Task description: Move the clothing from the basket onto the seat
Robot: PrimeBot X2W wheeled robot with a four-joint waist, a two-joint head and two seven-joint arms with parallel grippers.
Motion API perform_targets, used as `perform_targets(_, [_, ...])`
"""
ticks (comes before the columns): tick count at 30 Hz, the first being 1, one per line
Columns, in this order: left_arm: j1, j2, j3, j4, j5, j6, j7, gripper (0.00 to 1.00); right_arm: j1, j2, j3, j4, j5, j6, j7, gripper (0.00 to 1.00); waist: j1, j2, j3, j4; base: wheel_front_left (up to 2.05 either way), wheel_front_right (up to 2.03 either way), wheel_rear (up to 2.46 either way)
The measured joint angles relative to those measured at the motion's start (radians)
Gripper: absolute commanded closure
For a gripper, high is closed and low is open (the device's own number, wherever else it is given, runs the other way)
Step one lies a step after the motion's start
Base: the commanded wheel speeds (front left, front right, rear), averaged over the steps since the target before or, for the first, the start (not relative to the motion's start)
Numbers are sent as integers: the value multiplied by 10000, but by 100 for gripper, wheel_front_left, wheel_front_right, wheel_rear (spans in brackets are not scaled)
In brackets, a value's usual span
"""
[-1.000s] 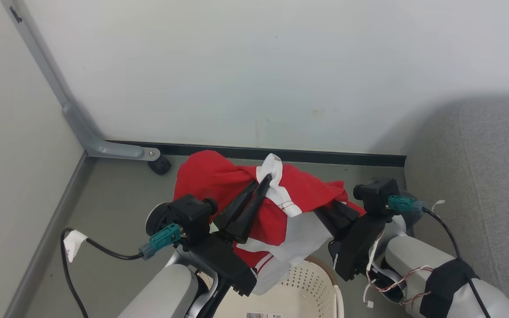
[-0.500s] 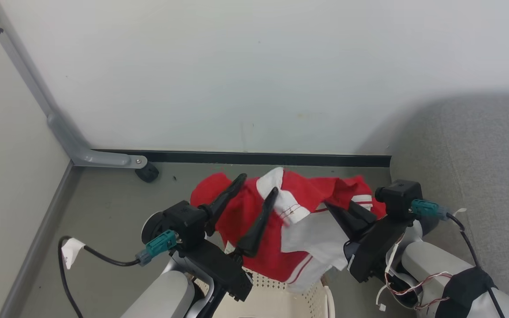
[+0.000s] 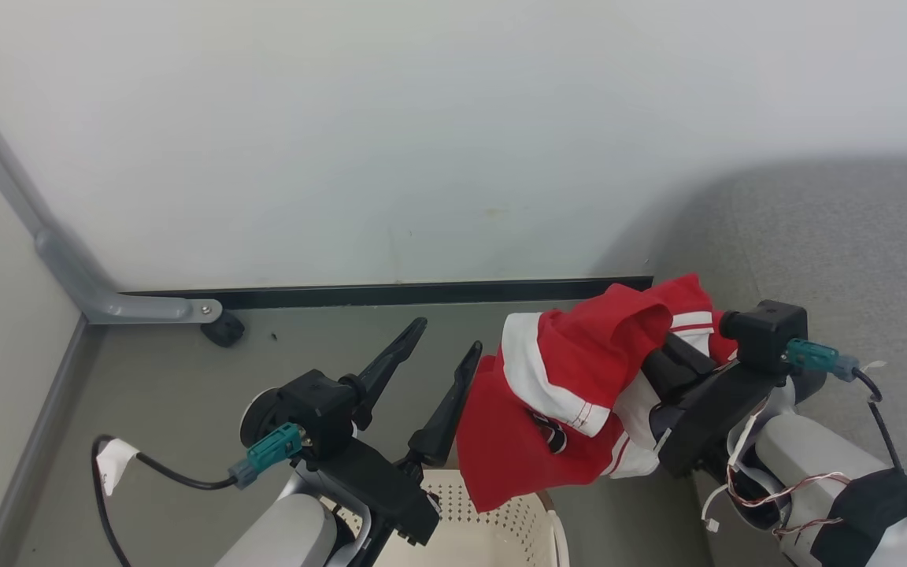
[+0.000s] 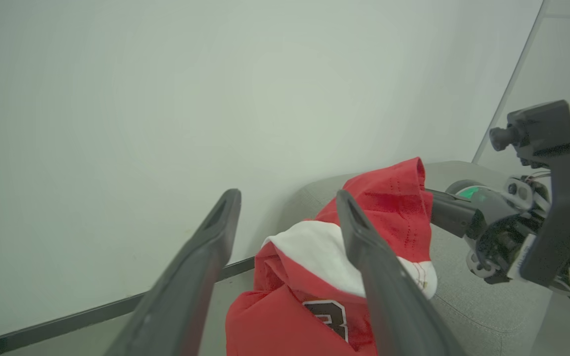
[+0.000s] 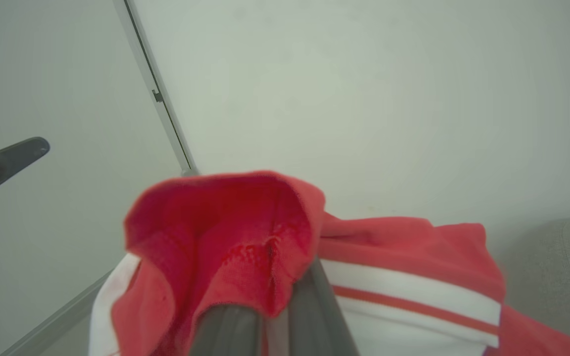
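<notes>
Left of centre in the head view, splayed wide and empty: the left gripper (image 3: 448, 333), tips pointing up toward the wall, just beside the cloth's left edge without touching it. Below that, at the bottom edge: the basket (image 3: 493, 516), perforated wall showing, nothing red in the visible part.

Next rightward, hanging in the air above and to the right of the basket's rim: the clothing (image 3: 564, 386), bunched, long axis running from a drooping lower-left hem up to the right. Pinched at that upper-right end by the right gripper (image 3: 668, 361), fingers pressed together under a red fold.

Furthest right: the seat (image 3: 855, 252), grey, lying beyond and right of the holding arm, so much nearer the right arm than the left. Probably calls for a carry to the right, with the trailing hem lifted over the seat's edge.

On writing: a black emblem (image 4: 327, 316) edged in white, reads like a 3, partly folded. No brand or label legible.
</notes>
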State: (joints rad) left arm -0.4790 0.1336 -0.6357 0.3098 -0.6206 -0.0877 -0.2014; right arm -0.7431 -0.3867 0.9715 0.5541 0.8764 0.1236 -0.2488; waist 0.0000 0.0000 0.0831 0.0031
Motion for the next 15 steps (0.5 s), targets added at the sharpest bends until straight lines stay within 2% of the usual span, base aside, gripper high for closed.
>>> perform_targets(15, [197,272,-244,-372,136,-15,-40,0,567,-614,-1492,-861,-725,-98,0,100,0,0,-199,-1157,0,0,0])
